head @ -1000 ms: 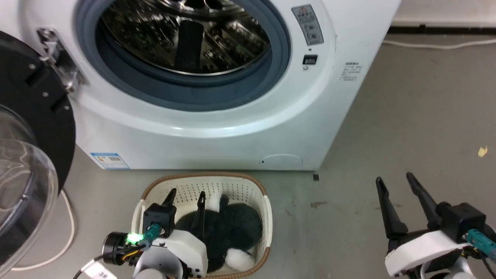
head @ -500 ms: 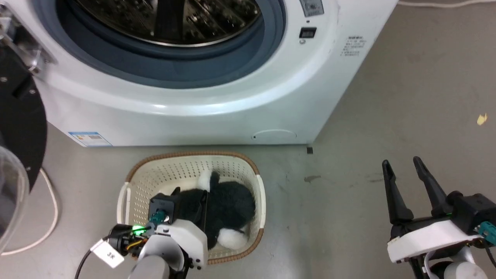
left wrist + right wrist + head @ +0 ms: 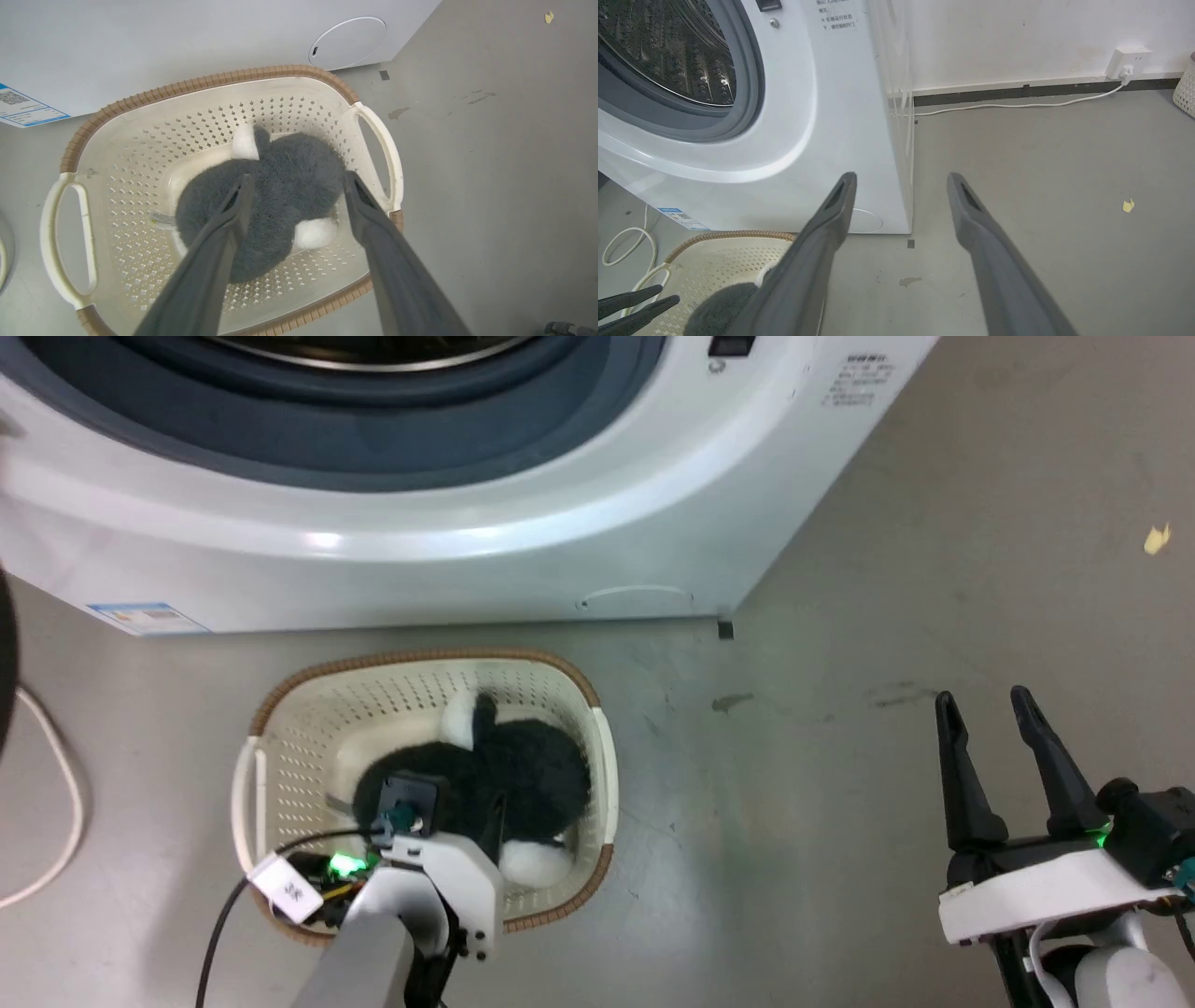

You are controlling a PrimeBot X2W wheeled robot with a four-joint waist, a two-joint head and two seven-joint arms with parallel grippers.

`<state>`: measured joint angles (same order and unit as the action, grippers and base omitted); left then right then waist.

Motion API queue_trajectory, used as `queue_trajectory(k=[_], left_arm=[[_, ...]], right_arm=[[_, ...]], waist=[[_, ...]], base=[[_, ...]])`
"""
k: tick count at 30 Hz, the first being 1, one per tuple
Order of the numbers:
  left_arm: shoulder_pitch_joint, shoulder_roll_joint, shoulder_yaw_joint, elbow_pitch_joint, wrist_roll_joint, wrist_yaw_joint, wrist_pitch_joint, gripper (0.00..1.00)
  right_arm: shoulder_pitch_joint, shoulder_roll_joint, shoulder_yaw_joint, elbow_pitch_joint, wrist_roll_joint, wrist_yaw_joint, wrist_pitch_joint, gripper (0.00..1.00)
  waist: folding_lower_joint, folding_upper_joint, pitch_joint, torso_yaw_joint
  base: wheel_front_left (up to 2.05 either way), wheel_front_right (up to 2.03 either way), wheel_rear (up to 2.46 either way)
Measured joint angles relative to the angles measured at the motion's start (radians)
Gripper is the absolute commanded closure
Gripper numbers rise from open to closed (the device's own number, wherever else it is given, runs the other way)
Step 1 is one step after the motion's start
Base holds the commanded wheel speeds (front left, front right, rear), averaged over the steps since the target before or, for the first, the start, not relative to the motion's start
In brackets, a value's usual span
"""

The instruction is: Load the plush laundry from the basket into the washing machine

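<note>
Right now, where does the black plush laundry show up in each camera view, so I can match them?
Head view: plush laundry lower left of centre, inside the basket.
Left wrist view: plush laundry at the centre, in the basket.
Right wrist view: plush laundry at the bottom left, partly cut off.
Shared landmark: the basket's brown rim.

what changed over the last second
The left gripper has dropped deeper into the basket, its open fingers now straddling the plush laundry, not yet shut on it. The head camera tilted down, so the washing machine only seems to slide up. The right gripper stayed open over the floor; the laundry stayed in the basket.
</note>
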<state>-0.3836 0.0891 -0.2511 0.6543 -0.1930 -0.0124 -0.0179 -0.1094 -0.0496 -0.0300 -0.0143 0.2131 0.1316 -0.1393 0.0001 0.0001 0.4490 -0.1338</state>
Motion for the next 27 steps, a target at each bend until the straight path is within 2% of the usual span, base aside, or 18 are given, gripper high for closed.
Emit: queue_trajectory(k=[15,22,27], left_arm=[[-0.163,0.07,-0.063,0.187,-0.047,-0.013,0.018,0.0],[-0.233,0.125,-0.127,0.266,-0.023,0.044,0.02,0.0],[-0.285,0.147,-0.142,0.319,-0.042,0.049,0.026,0.0]], right_arm=[[-0.05,0.0,0.003,-0.005,0.057,0.0,-0.031,0.0],[-0.082,0.0,0.002,-0.005,0.087,0.0,-0.046,0.0],[-0.092,0.0,0.002,-0.004,0.117,0.0,-0.057,0.0]], waist=[[0.0,0.0,0.155,-0.046],[0.0,0.0,0.235,-0.073],[0.0,0.0,0.292,-0.093]], base=[[0.0,0.0,0.0],[0.0,0.0,0.0],[0.0,0.0,0.0]])
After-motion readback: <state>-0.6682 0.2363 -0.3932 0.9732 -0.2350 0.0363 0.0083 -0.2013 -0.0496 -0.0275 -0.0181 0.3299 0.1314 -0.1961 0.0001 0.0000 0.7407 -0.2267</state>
